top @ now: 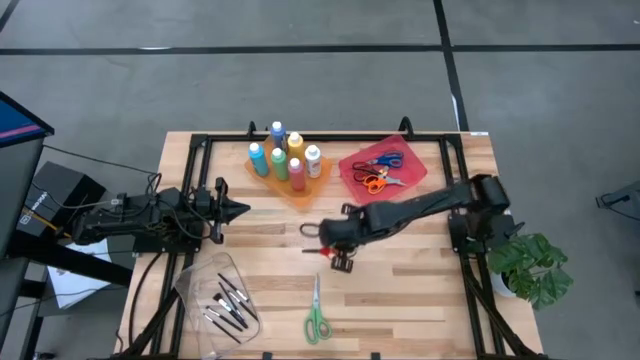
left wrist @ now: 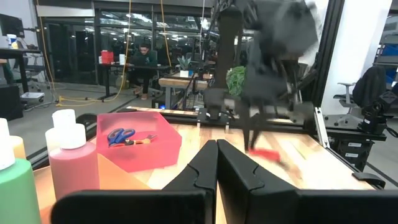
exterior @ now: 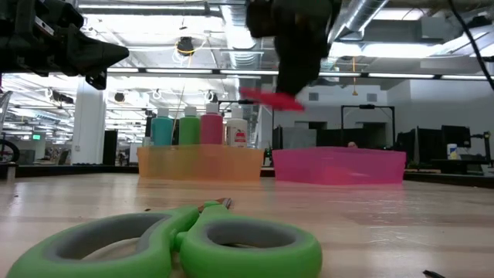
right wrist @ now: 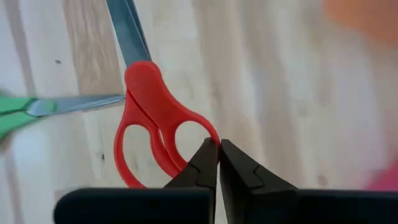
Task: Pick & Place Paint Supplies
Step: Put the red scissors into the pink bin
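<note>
My right gripper (top: pixel 338 255) hangs over the middle of the table, shut on red-handled scissors (right wrist: pixel 149 93), which show clear of the wood in the low view (exterior: pixel 270 98). Green-handled scissors (top: pixel 316 315) lie flat near the front edge, big in the low view (exterior: pixel 193 243). Several paint bottles (top: pixel 285 155) stand in an orange tray (top: pixel 300 193) at the back. More scissors (top: pixel 380 170) lie in a red tray (top: pixel 410 175). Dark brushes (top: pixel 228 305) lie in a clear tray (top: pixel 200 285). My left gripper (top: pixel 235 210) waits shut at the left. My right gripper pinches the rim of one red handle loop (right wrist: pixel 202 127) between its two fingers. The fingers come from above, slanting steeply down. The scissors are lifted clear of the table and lie roughly level, blades (right wrist: pixel 127 28) pointing away from the fingers.
A black frame (top: pixel 200 140) runs along the table's back and sides. A potted plant (top: pixel 530 265) stands at the right edge. Bare wood lies between the trays and the green scissors.
</note>
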